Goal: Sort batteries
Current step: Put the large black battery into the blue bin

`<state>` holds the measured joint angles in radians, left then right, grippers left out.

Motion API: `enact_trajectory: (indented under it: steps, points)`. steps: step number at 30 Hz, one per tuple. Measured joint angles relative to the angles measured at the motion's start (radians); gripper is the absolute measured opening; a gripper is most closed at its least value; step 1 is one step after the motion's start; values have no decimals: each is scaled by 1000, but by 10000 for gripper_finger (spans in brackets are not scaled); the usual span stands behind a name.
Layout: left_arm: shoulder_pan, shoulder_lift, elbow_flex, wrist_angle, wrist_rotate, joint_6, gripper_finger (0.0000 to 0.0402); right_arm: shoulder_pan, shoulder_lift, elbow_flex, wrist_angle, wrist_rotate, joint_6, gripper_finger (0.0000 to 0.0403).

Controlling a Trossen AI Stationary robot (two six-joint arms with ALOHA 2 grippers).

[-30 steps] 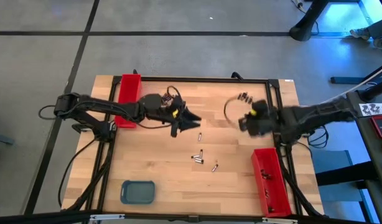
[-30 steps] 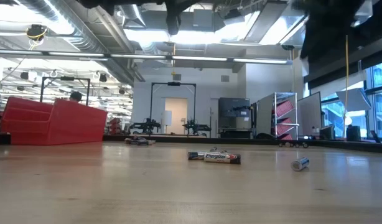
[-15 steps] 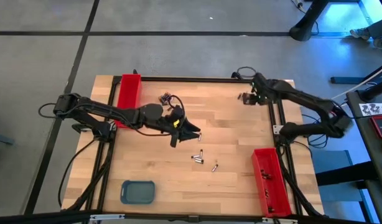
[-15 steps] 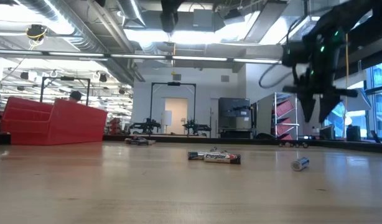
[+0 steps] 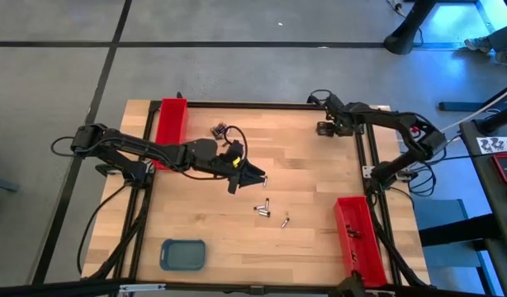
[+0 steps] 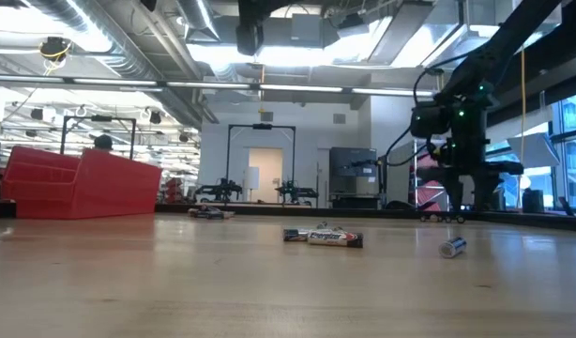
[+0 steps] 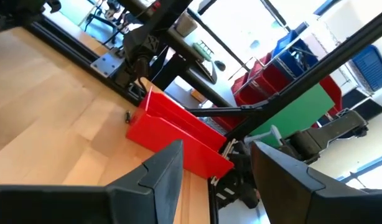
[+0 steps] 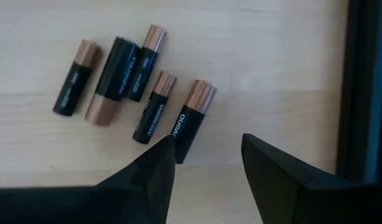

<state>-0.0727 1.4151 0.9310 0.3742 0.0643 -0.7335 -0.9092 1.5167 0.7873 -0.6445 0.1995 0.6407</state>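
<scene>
The right end effector (image 8: 206,163) hangs over five copper-and-black batteries (image 8: 150,106) at the counter's (image 5: 196,214) far right corner, fingers spread, empty. The left end effector (image 5: 252,172) hovers mid-counter, apparently open and empty, beside loose batteries (image 5: 263,207).

Legible text is limited to two places. In the low view, a battery (image 6: 324,238) lying on its side at table centre carries the brand "Energizer". In the right wrist view, the copper-topped cells (image 8: 190,118) bear white label lettering, apparently "DURACELL". Other markings are too small to read.
</scene>
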Motion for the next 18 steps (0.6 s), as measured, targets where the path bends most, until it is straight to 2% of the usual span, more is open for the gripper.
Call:
enact_trajectory:
  steps: [8,14,18]
  points:
    - [1,0,0,0,0,0,176,5,12,3,19,13,6,186]
    - [3,0,0,1,0,12,176,6,12,3,34,-82,-48,186]
    - [3,0,0,0,0,24,176,5,12,19,17,-93,-42,186]
